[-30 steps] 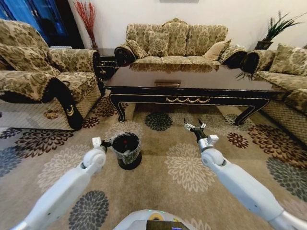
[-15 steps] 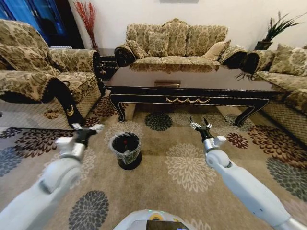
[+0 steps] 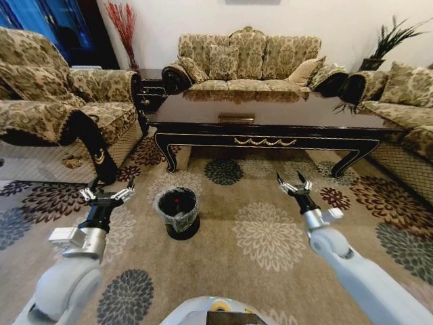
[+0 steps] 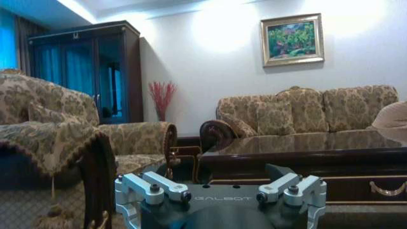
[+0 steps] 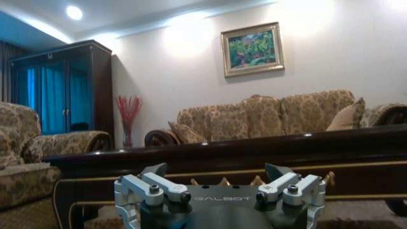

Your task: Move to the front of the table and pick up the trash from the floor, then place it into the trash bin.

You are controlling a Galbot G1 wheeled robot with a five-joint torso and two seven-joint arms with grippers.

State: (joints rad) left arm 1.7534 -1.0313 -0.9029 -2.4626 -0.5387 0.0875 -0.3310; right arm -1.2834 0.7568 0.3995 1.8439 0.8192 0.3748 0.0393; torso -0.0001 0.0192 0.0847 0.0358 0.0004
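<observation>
The trash bin (image 3: 178, 211) is a small black bin with a plastic liner, standing on the flowered floor (image 3: 270, 233) in front of the long dark table (image 3: 264, 132). A small red spot shows inside the bin; the rest of the trash is out of view. My left gripper (image 3: 107, 194) hovers open above the carpet, left of the bin and apart from it. My right gripper (image 3: 294, 183) hangs open to the bin's right, near the table's front. In the wrist views, both the left gripper (image 4: 219, 193) and the right gripper (image 5: 219, 193) hold nothing.
An armchair (image 3: 61, 108) stands at the left, a sofa (image 3: 247, 61) behind the table, and another sofa (image 3: 406, 108) at the right. A small dark side table (image 3: 150, 88) sits in the back corner. Open carpet lies between me and the table.
My left gripper has pulled away from the bin's rim, swinging out to the left. My right gripper has drifted right and slightly back toward me. The bin has not moved.
</observation>
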